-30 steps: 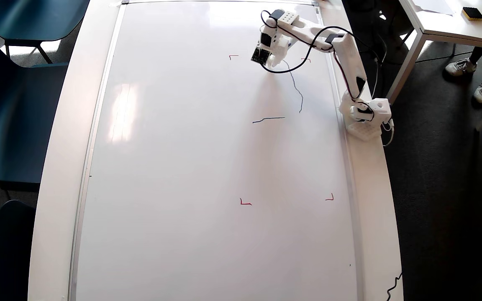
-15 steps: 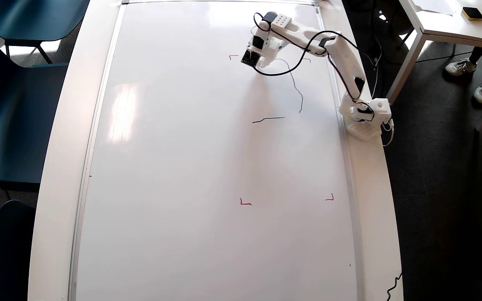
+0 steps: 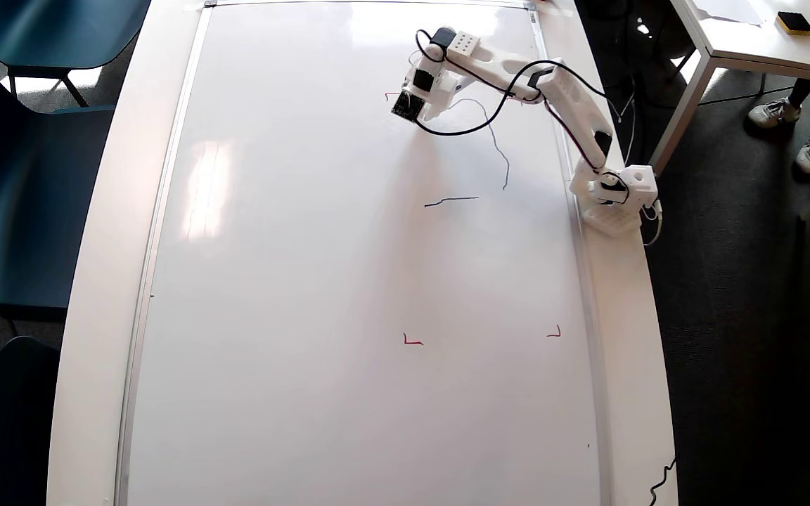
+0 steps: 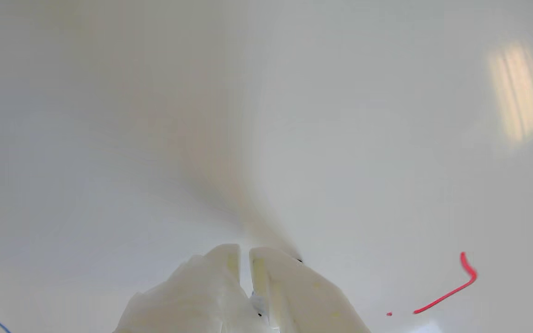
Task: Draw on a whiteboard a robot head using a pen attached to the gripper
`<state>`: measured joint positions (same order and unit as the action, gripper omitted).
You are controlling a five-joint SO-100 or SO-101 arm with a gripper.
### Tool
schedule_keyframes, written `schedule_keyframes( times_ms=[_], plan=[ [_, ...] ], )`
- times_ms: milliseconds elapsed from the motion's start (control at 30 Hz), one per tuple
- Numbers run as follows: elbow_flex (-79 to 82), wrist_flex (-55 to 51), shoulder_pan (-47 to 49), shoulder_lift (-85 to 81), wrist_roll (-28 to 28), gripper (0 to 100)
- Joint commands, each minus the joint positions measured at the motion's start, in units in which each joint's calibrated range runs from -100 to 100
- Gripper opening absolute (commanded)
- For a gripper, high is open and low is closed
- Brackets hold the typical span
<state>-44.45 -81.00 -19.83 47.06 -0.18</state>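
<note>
The whiteboard [image 3: 292,281] fills the table in the overhead view. Of the robot head, two dark-blue strokes show: a long curved line [image 3: 498,144] and a short flat one [image 3: 451,201]. My gripper [image 3: 439,104] sits at the curved line's upper left end, beside a red corner mark [image 3: 391,94]. In the wrist view the gripper [image 4: 244,252] has its white fingers [image 4: 289,286] nearly together, low over the whiteboard [image 4: 294,115]. Of the pen, only a small dark tip [image 4: 299,260] peeks out beside them. A red corner mark [image 4: 451,289] lies to the right.
The arm's base [image 3: 612,200] stands on the board's right rim. Two more red marks [image 3: 413,341] [image 3: 554,333] sit lower down. Blue chairs [image 3: 18,176] line the left side. A side table [image 3: 742,49] with a sponge [image 3: 794,22] and someone's shoes [image 3: 770,112] are at the upper right.
The gripper has slid left along the top of the board towards the upper-left red mark, and the curved blue line has grown leftward behind it.
</note>
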Motion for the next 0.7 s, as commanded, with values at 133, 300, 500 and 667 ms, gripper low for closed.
schedule_keyframes(
  times_ms=[133,300,500,667],
  plan=[
    [-2.4,0.4,1.8,1.2,-2.0,12],
    [-2.8,0.4,3.6,1.3,-2.0,13],
    [-1.5,0.5,5.4,1.2,-2.0,13],
    [-1.0,0.4,7.0,1.0,-2.1,12]
  ],
)
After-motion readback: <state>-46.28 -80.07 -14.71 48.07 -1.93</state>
